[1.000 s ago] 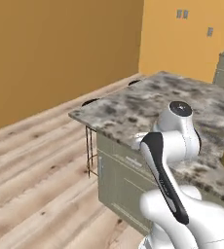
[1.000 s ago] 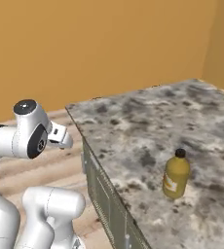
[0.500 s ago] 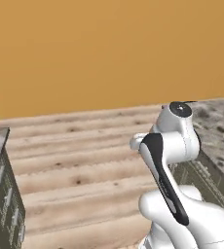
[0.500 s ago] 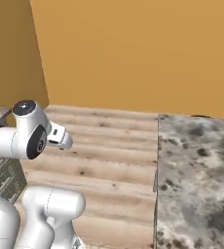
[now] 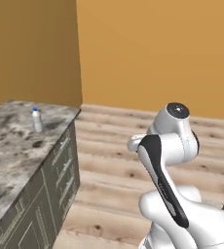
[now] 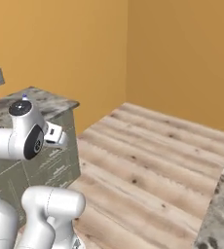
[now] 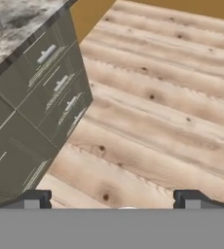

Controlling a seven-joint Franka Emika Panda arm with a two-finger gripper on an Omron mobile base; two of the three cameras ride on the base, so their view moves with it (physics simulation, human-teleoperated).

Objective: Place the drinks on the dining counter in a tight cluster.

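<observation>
I have the arm (image 5: 167, 160) folded up close over its base, elbow bent and the upper link doubled back on itself. The gripper (image 7: 112, 198) points down and forward with its jaws spread wide, one dark fingertip (image 7: 33, 198) at each side, and nothing between them.

1 white blue-capped bottle (image 5: 36, 119), 2 counters (image 5: 7, 155) (granite-topped).
</observation>
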